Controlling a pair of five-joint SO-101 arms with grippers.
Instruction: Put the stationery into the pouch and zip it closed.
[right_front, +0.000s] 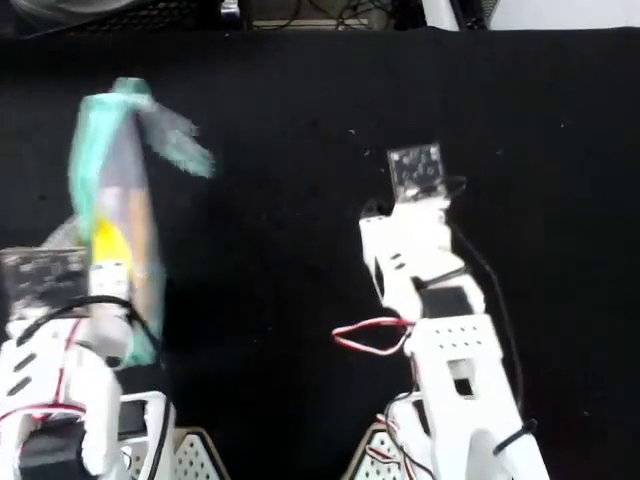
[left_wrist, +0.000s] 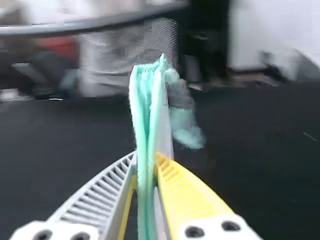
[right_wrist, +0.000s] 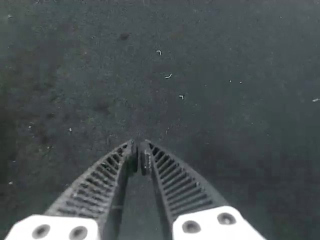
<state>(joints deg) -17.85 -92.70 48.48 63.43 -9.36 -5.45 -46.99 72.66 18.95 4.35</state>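
Left wrist view showed the left pincer (left_wrist: 147, 159) clamped on a striped cloth, held up near the desk's (right_front: 300, 90) left edge. The right pincer (right_wrist: 138, 152) was closed, empty. Laying the cloth down on the table seemed next.

Black table (right_front: 300, 90) bearing a few pale specks (right_wrist: 168, 76).

Closed jaws over black table (right_wrist: 235, 65)
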